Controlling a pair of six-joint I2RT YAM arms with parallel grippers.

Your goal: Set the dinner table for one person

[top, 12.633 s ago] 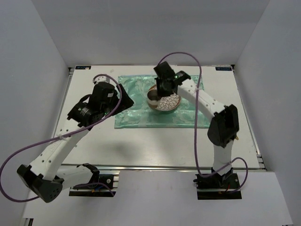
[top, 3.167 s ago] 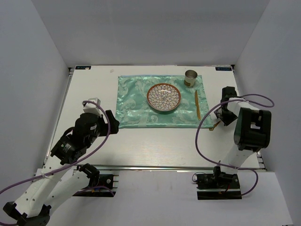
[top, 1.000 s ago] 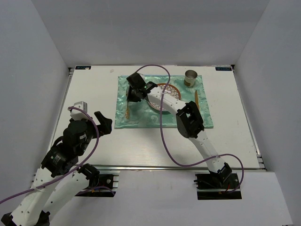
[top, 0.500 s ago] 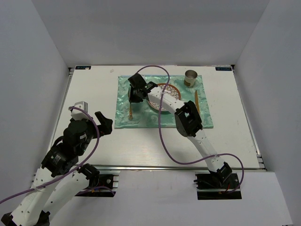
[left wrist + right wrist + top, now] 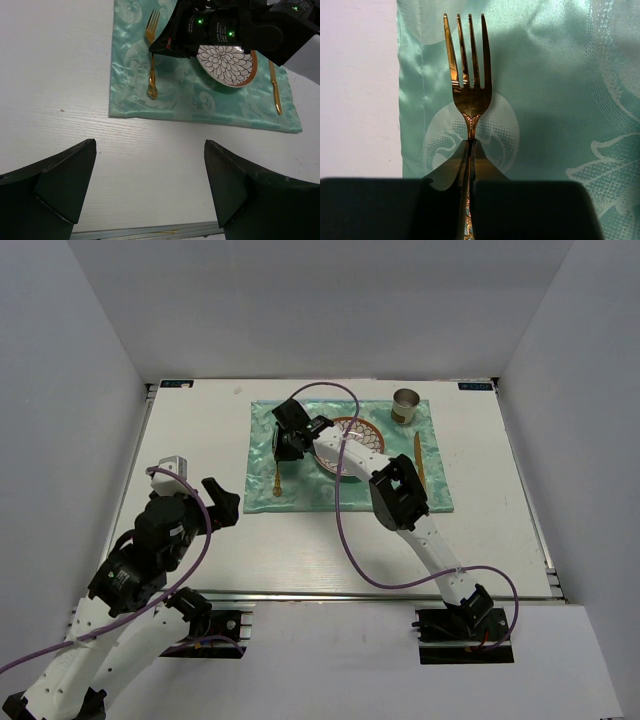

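Observation:
The white dinner table [image 5: 190,430] carries a green patterned mat [image 5: 300,490]. On the mat are a flower-patterned plate [image 5: 360,440], a metal cup [image 5: 406,405] and a gold knife [image 5: 418,462]. My right gripper [image 5: 288,445] reaches across the plate to the mat's left part. It is shut on the neck of a gold fork [image 5: 468,75], tines pointing away from me, and the jaws [image 5: 470,150] pinch just below the tines. The fork [image 5: 152,60] lies low along the mat's left side; contact is unclear. My left gripper [image 5: 150,145] is open and empty over bare table.
A silver rail [image 5: 330,595] runs along the table's near edge. White walls enclose the left, back and right. The right arm's links and purple cable [image 5: 345,530] cross the mat's middle and the plate. The mat [image 5: 200,100] and knife [image 5: 274,90] show ahead of the left gripper.
The right arm has carried the fork from the table's right side to the mat's left part. In the last half second it has barely moved. The left arm has drawn back a little.

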